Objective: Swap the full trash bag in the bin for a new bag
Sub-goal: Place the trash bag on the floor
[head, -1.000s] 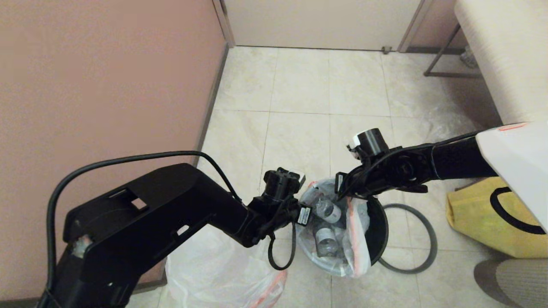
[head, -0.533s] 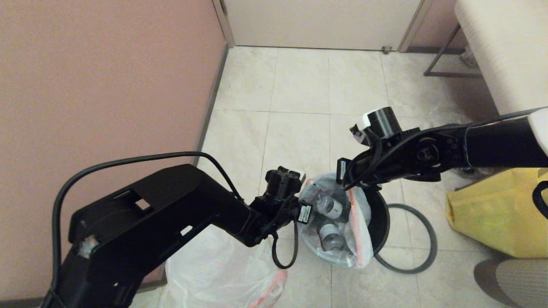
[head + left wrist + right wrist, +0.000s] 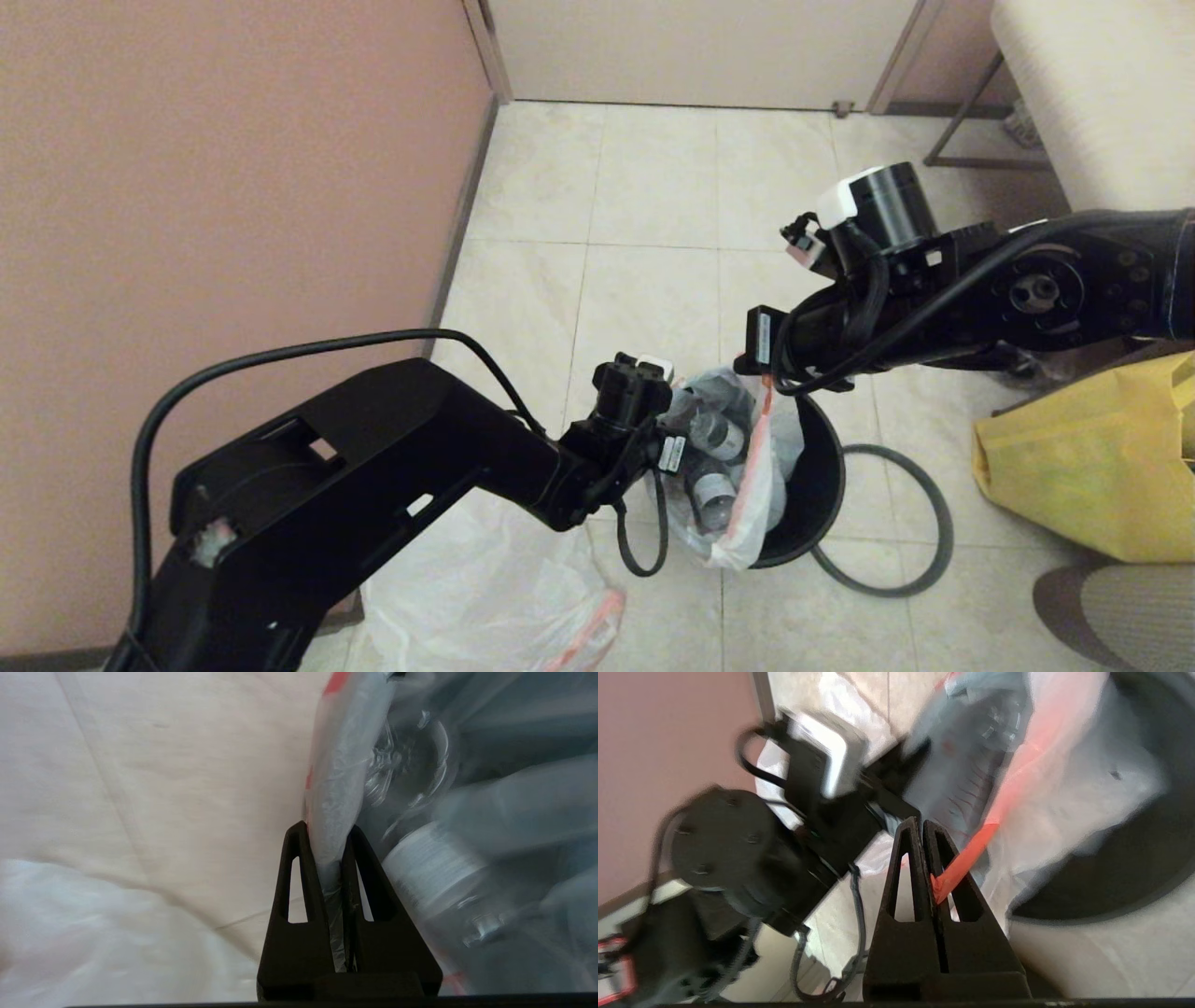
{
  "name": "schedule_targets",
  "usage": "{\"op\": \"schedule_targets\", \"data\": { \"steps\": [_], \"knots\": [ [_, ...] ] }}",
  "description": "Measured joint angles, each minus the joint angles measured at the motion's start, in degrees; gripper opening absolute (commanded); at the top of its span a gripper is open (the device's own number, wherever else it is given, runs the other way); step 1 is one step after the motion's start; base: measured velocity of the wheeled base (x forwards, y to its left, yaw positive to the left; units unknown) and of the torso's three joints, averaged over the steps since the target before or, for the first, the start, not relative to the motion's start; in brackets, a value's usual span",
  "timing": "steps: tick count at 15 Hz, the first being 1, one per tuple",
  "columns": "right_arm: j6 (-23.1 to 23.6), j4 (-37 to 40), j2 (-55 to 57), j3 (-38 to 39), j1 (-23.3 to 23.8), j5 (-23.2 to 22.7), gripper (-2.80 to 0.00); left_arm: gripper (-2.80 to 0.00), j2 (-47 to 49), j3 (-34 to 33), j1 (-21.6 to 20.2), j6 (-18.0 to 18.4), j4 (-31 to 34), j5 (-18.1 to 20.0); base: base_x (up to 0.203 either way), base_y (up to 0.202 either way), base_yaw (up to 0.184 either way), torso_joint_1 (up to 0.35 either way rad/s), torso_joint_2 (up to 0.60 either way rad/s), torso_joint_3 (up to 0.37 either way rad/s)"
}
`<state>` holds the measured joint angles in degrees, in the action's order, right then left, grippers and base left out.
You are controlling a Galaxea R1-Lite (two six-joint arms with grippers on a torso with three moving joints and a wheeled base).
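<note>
We hold the full trash bag (image 3: 724, 467), partly out of the bin (image 3: 812, 485) on the floor: left gripper (image 3: 332, 833) jaws pinch its rim, right gripper (image 3: 923, 828) jaws clamp its orange band. Thin, slippery film, bottle-heavy; best gripped at the gathered rim.

head: high, looking down | wrists: close behind fingers | shared: full trash bag (image 3: 738, 485)

bottle label (image 3: 427, 870) print blurred, no text readable anywhere
</note>
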<state>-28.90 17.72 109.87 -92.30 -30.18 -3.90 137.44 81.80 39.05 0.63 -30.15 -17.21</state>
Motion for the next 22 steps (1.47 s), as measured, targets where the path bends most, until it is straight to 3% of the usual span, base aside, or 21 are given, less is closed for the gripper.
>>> {"op": "schedule_targets", "data": {
  "steps": [3, 7, 8, 9, 16, 17, 22],
  "knots": [
    [0.0, -0.3, 0.2, 0.4, -0.3, -0.1, -2.8, -2.8, -1.1, -0.3, -1.6, 1.7, -0.7, -3.0, 0.0, 0.0, 0.0, 0.0, 0.0, 0.0],
    [0.1, -0.3, 0.3, -0.1, -1.5, 0.0, -2.8, -2.8, -1.4, -0.7, -2.6, 1.5, -2.7, -3.2, 0.0, 0.0, 0.0, 0.0, 0.0, 0.0],
    [0.1, -0.3, 0.3, -0.4, -1.6, 0.0, -2.8, -1.01, -1.2, -0.6, -2.7, 1.5, -3.0, -3.3, 0.0, 0.0, 0.0, 0.0, 0.0, 0.0],
    [0.1, -0.3, 0.4, -0.7, -1.6, 0.0, -2.8, 0.0, -0.9, -0.4, -2.7, 1.5, -3.1, -3.8, 0.0, 0.0, 0.0, 0.0, 0.0, 0.0],
    [0.2, 0.3, 0.5, -1.7, -1.9, 0.2, -2.8, 0.0, -7.8, -5.1, -2.8, 1.4, -2.7, -4.8, 0.0, 0.0, 0.0, 0.0, 0.0, 0.0],
    [0.2, 0.4, 0.2, -1.7, -2.0, 0.2, -2.8, -2.8, -10.0, -6.9, -2.3, 1.4, -2.7, -5.6, 0.0, 0.0, 0.0, 0.0, 0.0, 0.0],
    [0.3, 0.8, -2.0, -1.7, -4.2, 0.7, -2.8, -2.8, -21.6, -20.6, -1.4, 1.3, -2.9, -8.1, 0.0, 0.0, 0.0, 0.0, 0.0, 0.0]
  ]
}}
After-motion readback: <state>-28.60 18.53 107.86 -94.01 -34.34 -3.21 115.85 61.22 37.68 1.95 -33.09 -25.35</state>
